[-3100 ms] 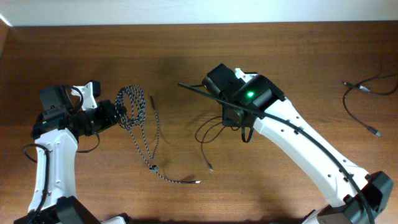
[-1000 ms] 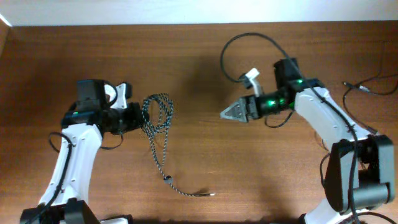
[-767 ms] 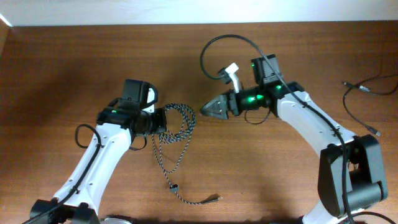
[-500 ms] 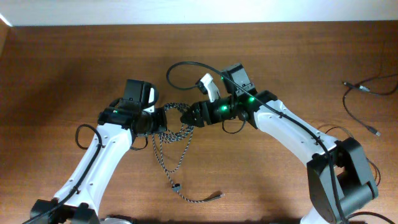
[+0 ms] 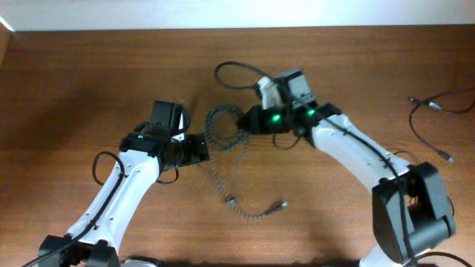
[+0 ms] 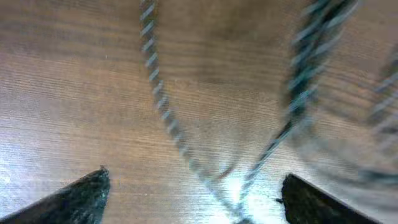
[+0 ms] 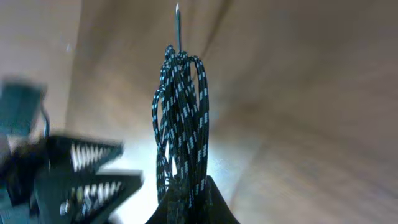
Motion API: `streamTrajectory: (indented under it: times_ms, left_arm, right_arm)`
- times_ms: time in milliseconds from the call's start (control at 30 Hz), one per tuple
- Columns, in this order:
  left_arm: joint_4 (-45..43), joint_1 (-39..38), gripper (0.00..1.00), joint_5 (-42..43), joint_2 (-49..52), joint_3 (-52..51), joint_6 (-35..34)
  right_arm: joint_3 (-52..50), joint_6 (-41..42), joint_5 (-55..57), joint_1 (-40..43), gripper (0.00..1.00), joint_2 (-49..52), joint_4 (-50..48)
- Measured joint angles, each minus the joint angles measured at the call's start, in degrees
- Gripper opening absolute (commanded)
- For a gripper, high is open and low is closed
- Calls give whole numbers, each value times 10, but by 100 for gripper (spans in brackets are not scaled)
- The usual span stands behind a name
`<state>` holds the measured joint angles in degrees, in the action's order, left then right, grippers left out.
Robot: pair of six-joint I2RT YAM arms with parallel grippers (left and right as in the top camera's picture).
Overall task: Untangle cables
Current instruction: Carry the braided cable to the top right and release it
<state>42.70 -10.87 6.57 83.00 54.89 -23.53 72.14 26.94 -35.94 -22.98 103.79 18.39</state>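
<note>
- Table [image 5: 89, 67]: bare brown wood; both arms reach in toward its middle.
- Right arm [image 5: 349, 152] enters from the right and left arm [image 5: 119, 185] from the lower left. The wrists are near each other, not touching.
- Right gripper [image 5: 249, 120]: fingers pinched on the braided cable [image 7: 181, 124]. Its wrist view shows the speckled strands rising as one tight bundle out of the closed tips.
- Left gripper [image 5: 199, 147]: jaws spread wide, clamping nothing. In its wrist view, blurred speckled strands cross the gap between the tips.
- Braided cable, location: the coil sits between the two grippers near table centre. A loose tail runs toward the near edge, past an inline connector [image 5: 231, 200], to a plug end [image 5: 280, 205] lying on the wood. Whether the coil is lifted clear of the table, cannot tell.
- Plain black cables [image 5: 433, 105]: well apart at the far right edge, untouched.
- Handling (judgement): the braid looks light and limp, with a textured sheath that should not slip in the pads. Loops will likely sag, drag over each other and snag at the connector.
- Hold point (judgement): take the whole bundle of the coil together. Pull gently, as the thin plug joints may strain.
</note>
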Motion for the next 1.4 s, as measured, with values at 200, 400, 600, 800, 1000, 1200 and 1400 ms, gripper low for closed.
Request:
streamTrajectory:
  times_ms: [200,400,600,800,1000,1200,1400]
  left_arm:
    - [-24,0,99,0,0,-5,-1]
    - [-31,0,99,0,0,-5,-1]
    - [-31,0,99,0,0,-5,-1]
    - [-31,0,99,0,0,-5,-1]
    - [-31,0,99,0,0,-5,-1]
    - [-31,0,100,0,0,-5,-1]
    - [-31,0,99,0,0,-6,-1]
  right_arm:
    - [266,3,65,225,4,3,29]
    - [283,16,180,330,4,80,-21]
    - [283,18,247,330,18,218,2]
    - [283,17,308,339,83,218,48]
    - [283,14,344,339,95,218,106]
    - [282,-71,234,339,96,78,124]
    - [289,-79,189,301,96,-191,215]
